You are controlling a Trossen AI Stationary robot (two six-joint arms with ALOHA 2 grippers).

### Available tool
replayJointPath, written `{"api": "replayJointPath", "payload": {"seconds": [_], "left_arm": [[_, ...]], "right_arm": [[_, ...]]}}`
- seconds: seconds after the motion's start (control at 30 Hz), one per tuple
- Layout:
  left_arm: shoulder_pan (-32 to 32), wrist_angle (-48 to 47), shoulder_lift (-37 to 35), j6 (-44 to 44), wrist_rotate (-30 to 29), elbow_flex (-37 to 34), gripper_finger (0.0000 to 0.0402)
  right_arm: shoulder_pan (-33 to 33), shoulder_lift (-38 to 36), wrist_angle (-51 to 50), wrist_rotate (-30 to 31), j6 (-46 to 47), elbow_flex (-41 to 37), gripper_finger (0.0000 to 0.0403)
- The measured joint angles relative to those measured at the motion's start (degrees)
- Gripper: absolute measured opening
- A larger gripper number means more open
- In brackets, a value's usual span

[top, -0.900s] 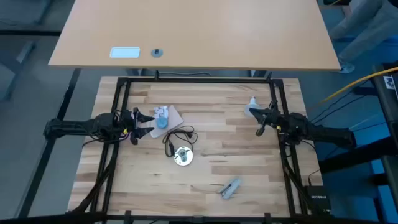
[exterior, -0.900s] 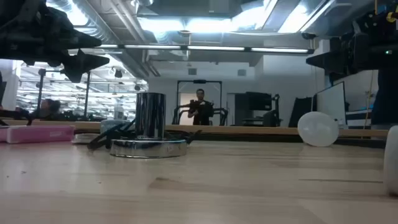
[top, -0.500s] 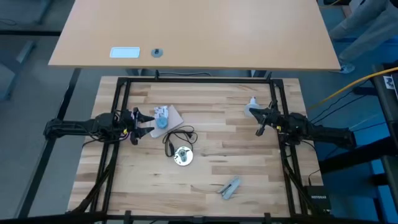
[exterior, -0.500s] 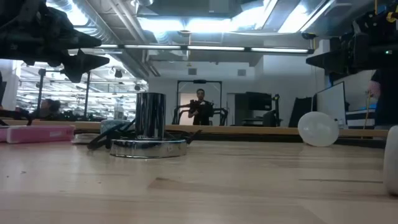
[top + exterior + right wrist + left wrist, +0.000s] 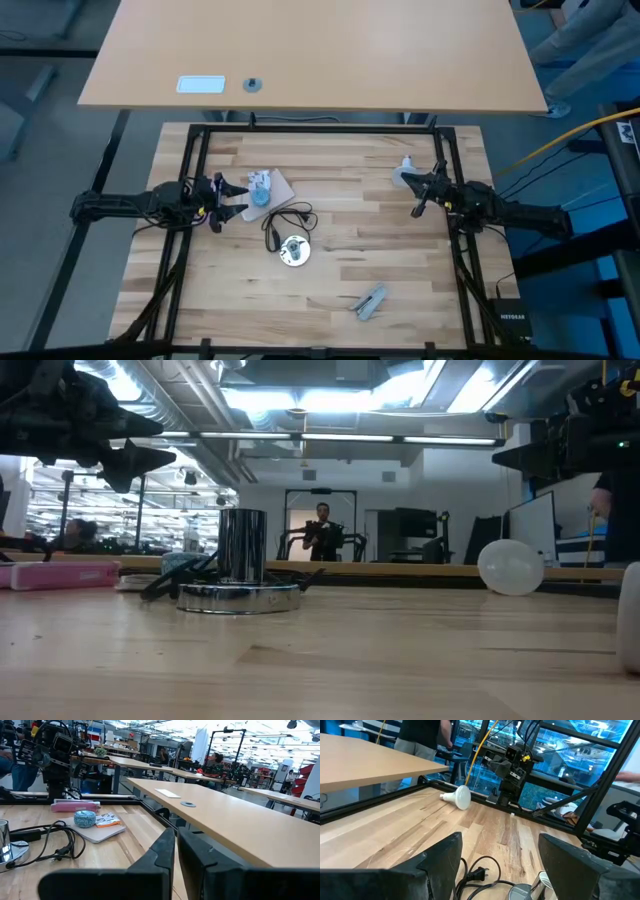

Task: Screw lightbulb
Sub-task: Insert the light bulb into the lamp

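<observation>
The lightbulb (image 5: 404, 176) lies on its side on the wooden table at the far right, globe (image 5: 512, 567) on the boards and narrow neck (image 5: 445, 796) level. My right gripper (image 5: 419, 203) hovers shut just beside it, toward the near edge, and is not seen touching it. My left gripper (image 5: 246, 199) hangs open above the table's left side, with the blue cap (image 5: 260, 197) just past its fingertips. A shiny silver disc (image 5: 292, 251) with an upright chrome tube (image 5: 241, 545) stands in the middle, and its black cord (image 5: 289, 217) loops on the boards.
The blue cap sits on a tan pad (image 5: 276, 186) beside a pink box (image 5: 75, 806). A grey object (image 5: 371, 302) lies near the front edge. Black frame rails (image 5: 190, 160) border the table. A tan desk (image 5: 320, 50) stands beyond. A person (image 5: 322, 530) stands far back.
</observation>
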Motion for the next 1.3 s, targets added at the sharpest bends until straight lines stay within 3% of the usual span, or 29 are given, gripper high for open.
{"api": "replayJointPath", "payload": {"seconds": [0.8,1.3], "left_arm": [[0.0,0.3,0.0,2.2,-1.0,0.0,0.0255],[0.0,0.5,0.0,-17.1,-2.6,0.0,0.0255]], "right_arm": [[0.0,0.0,0.0,0.1,0.0,0.0,0.0027],[0.0,0.0,0.3,0.2,0.0,0.0,0.0027]]}}
